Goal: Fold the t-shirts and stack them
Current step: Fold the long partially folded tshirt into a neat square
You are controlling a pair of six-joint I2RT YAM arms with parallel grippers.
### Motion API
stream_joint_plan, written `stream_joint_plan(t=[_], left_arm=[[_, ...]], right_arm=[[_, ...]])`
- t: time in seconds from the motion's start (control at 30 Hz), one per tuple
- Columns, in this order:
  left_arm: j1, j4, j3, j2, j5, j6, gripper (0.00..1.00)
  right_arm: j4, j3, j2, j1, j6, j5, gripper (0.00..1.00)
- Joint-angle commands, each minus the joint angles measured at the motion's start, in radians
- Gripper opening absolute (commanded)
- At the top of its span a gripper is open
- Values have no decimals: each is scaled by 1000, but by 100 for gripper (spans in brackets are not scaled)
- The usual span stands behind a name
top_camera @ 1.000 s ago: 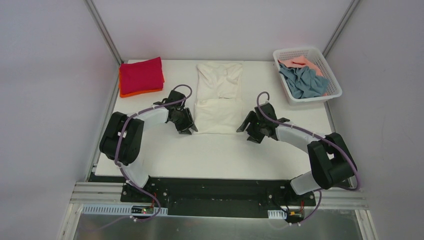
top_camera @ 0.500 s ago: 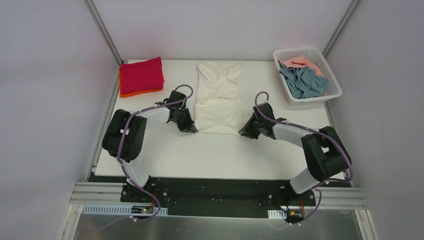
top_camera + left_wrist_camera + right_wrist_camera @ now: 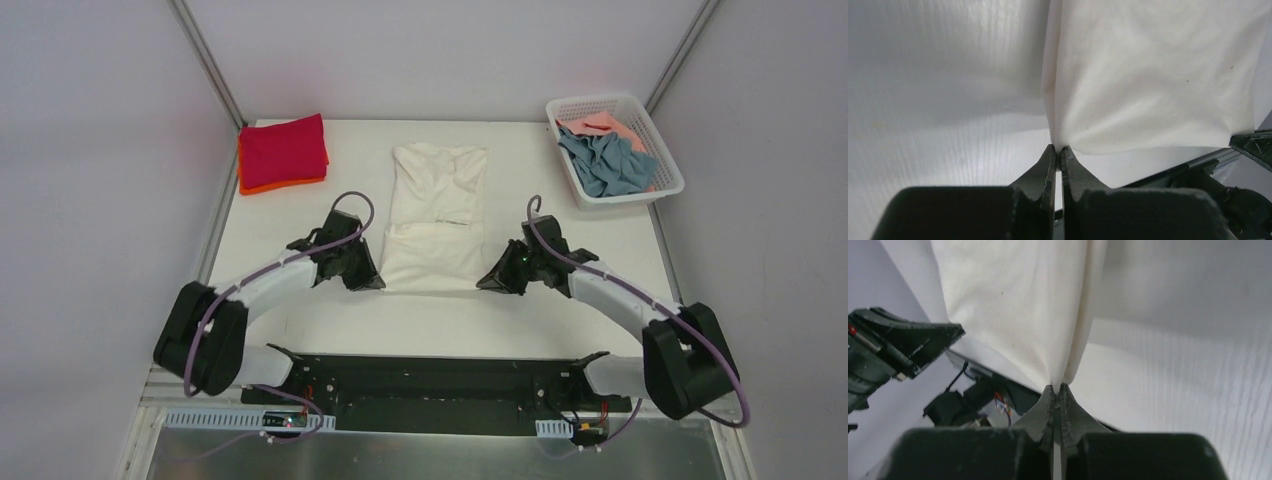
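Left gripper [image 3: 1058, 150] clamped tight on the near left corner of the cream-white t-shirt [image 3: 438, 205], fingers pressed together with only cloth between them; right gripper [image 3: 1058, 389] pinches the near right corner the same way. The shirt lies mid-way across the table [image 3: 430, 315], partly folded. Since a second ago both arms have drawn back toward their bases, dragging the shirt nearer

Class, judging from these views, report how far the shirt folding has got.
Done: crimson shirt folded on orange shirt, far left. In hand: left gripper and right gripper shut on cream shirt, near corners. Left: grey-blue shirt and pink shirt, crumpled in basket.
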Motion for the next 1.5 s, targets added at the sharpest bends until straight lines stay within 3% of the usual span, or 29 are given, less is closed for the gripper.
stream_joint_plan(t=[0.0,0.27,0.4,0.53,0.77,1.13,1.47], left_arm=[[-55,-142,-62,-275,-105,-47,0],[-133,-284,-87,-741,-90,-37,0],[-133,-298,-67,-863,-60,-27,0],[-133,-301,-44,-880,-73,-15,0],[-133,-291,53,-738,-266,-1,0],[-132,-279,293,-341,-595,28,0],[-85,-243,478,-83,-612,75,0]], right_arm=[[-303,4,-168,9,-98,-221,0],[-549,19,-386,26,-161,-491,0],[-576,14,-462,27,-184,-586,0],[-561,28,-499,26,-156,-545,0],[-534,124,-449,-58,-151,-363,0],[-454,281,-247,-159,-197,-265,0],[-330,342,-110,-251,-154,-244,0]])
